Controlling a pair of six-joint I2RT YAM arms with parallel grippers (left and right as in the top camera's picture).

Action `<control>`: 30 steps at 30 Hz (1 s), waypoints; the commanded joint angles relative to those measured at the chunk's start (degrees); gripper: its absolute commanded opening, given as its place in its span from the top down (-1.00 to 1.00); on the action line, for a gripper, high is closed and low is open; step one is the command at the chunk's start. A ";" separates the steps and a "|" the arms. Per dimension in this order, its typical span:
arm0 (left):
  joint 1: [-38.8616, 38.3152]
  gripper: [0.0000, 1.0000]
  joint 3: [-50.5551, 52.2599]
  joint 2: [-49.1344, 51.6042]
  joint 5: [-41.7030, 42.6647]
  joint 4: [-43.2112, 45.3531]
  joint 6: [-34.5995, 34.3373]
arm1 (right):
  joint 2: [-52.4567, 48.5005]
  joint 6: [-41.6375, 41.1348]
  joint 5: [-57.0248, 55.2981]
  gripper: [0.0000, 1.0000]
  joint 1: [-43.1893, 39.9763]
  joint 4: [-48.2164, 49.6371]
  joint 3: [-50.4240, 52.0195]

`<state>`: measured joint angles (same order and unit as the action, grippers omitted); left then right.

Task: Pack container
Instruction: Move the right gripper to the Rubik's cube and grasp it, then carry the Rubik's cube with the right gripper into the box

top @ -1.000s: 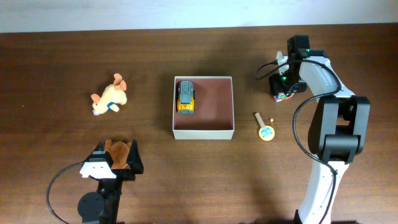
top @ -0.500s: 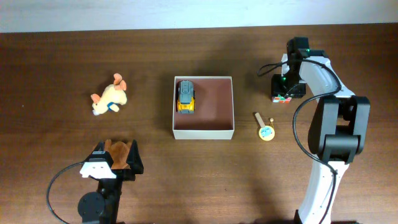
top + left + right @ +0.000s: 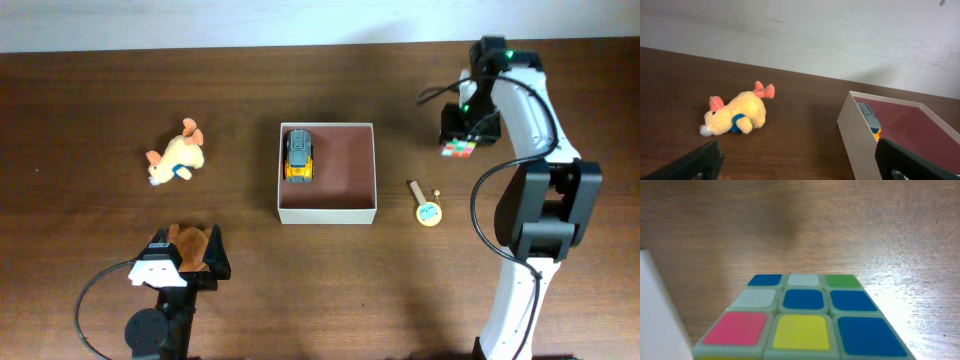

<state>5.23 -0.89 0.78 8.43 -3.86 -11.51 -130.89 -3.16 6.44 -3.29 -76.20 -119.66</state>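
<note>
Your container [image 3: 327,212] holds a car [image 3: 299,155] at 10 o'clock, lengthwise 12-to-6; right jaws grip the cube [image 3: 459,149], left jaws gape.

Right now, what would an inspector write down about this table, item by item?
Surface: dark wooden table, no spills seen.
Job's things: container open-topped, with a toy truck inside against the wall nearest the plush dog.
Clutter: plush dog, brown plush at the left gripper, round-headed stick.
Grippers: left gripper open; right gripper shut on puzzle cube.
Cables: black cable loops by the left arm's base, another along the right arm.
Surroundings: pale wall.
</note>
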 commanded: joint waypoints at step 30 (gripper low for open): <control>0.02 -0.98 0.35 -0.48 0.79 -0.04 0.92 | 0.00 -17.92 -12.96 -0.08 35.30 -2.86 -9.88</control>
<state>5.23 -0.89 0.80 8.43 -3.88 -11.51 -130.91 -11.11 7.20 30.92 -80.03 -131.26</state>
